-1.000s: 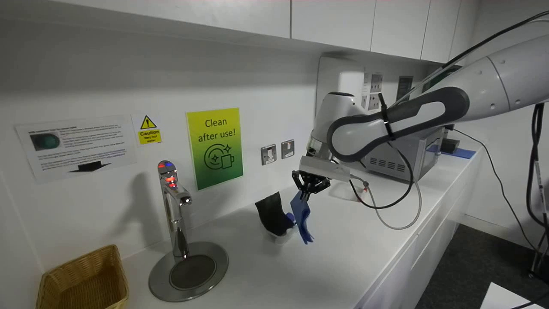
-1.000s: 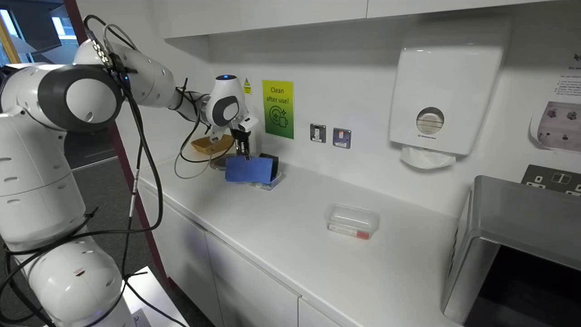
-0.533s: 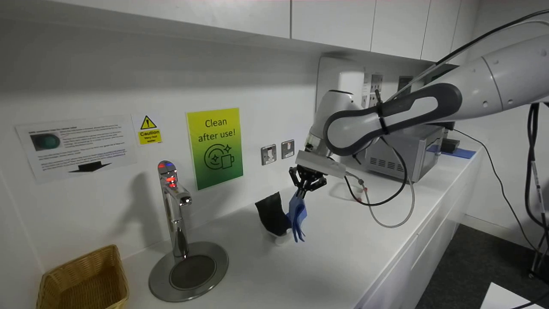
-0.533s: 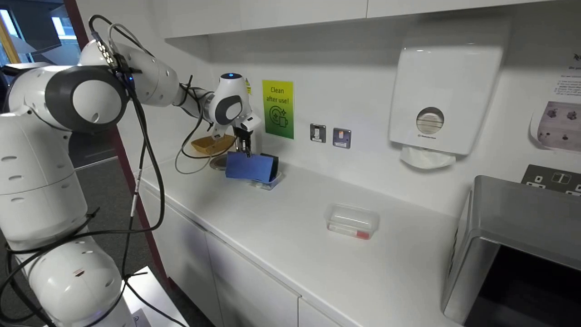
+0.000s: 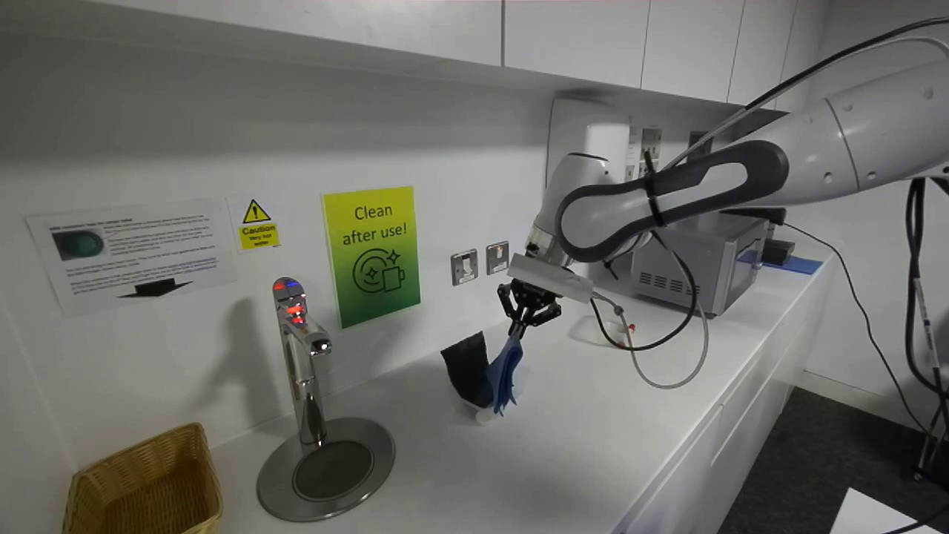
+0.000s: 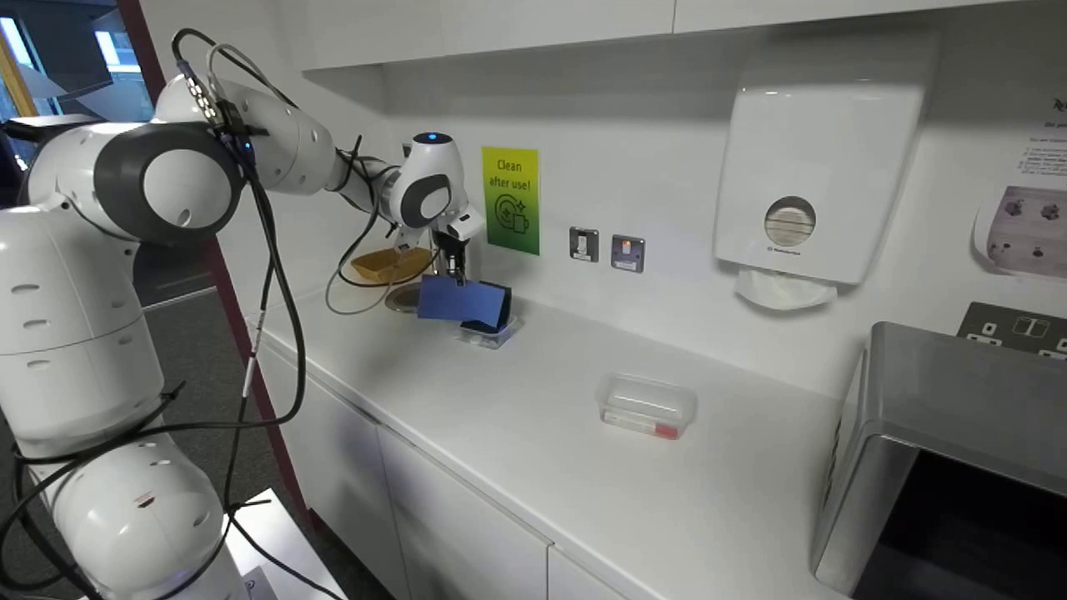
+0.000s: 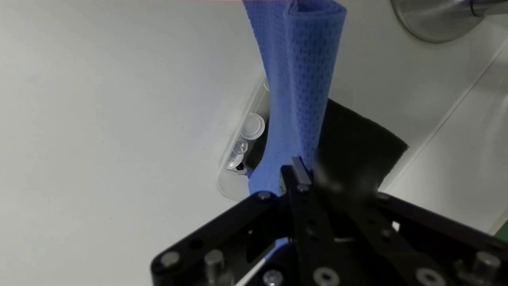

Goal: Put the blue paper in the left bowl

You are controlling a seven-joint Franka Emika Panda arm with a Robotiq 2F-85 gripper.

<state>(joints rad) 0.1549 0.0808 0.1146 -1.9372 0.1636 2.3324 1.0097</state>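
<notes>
Blue paper (image 7: 305, 75): you are holding this folded sheet by its upper part in the claw (image 5: 517, 331), whose fingers are pinching it, drawn together with only the paper parting them. In the wrist view it is hanging across the left bowl (image 6: 490, 339), a clear container, and covering part of it; whether its lower edge is touching the bowl or reaching inside, you are not able to tell. A black sheet (image 7: 363, 139) is standing up out of that bowl, partly hidden behind the paper, and a pale round cap (image 7: 253, 126) is lying inside among small pieces (image 7: 240, 147) too indistinct to name. Farther along the counter (image 6: 517, 400), the right bowl (image 6: 646, 396) is standing well apart, showing a red patch (image 6: 666, 431).

On the wall (image 5: 185, 148), a yellow-green poster (image 5: 373, 256) is reading "Clean after use!" and a yellow sign (image 5: 259, 225) is reading "Caution", with "Very hot water" smaller beneath. A white notice (image 5: 130, 256) beside the sign is bearing print too small for you to read; lettering on the towel dispenser (image 6: 821, 158) is likewise escaping you. In an exterior view a wicker basket (image 5: 159, 493) is running out of frame below; in an exterior view a grey appliance (image 6: 975, 392) and a second notice (image 6: 1034, 217) are running out at the right.
</notes>
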